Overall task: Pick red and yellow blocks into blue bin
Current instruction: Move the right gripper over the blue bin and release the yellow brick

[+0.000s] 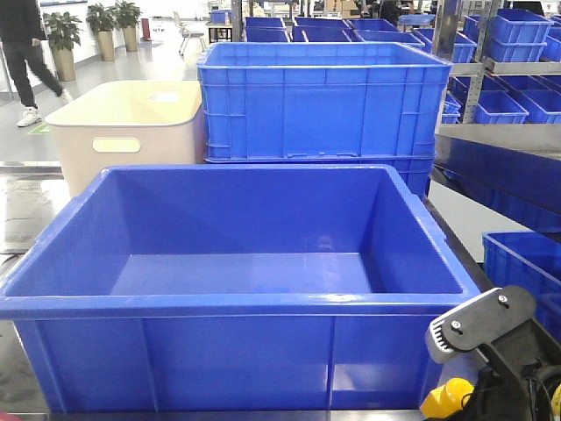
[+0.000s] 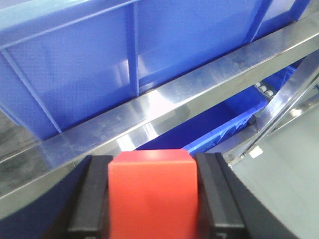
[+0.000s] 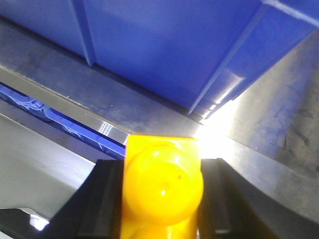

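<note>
Since the left gripper [image 2: 152,172] is clamped on the red cube [image 2: 149,199] and the right gripper [image 3: 162,172] on the yellow brick [image 3: 162,194], both low outside the blue bin [image 1: 237,305], I'd lift clear over the rim before letting go.

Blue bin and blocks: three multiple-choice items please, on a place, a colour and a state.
1. Where is the red block? A on the floor; B in the left gripper; C on a shelf.
2. Colour of the tub behind the blue bin? A cream; B green; C black.
3. The right gripper is: A open; B shut on the yellow brick; C out of view.
Answers: B, clamped on both sides; A, cream in the front view; B, brick clamped on both sides.
</note>
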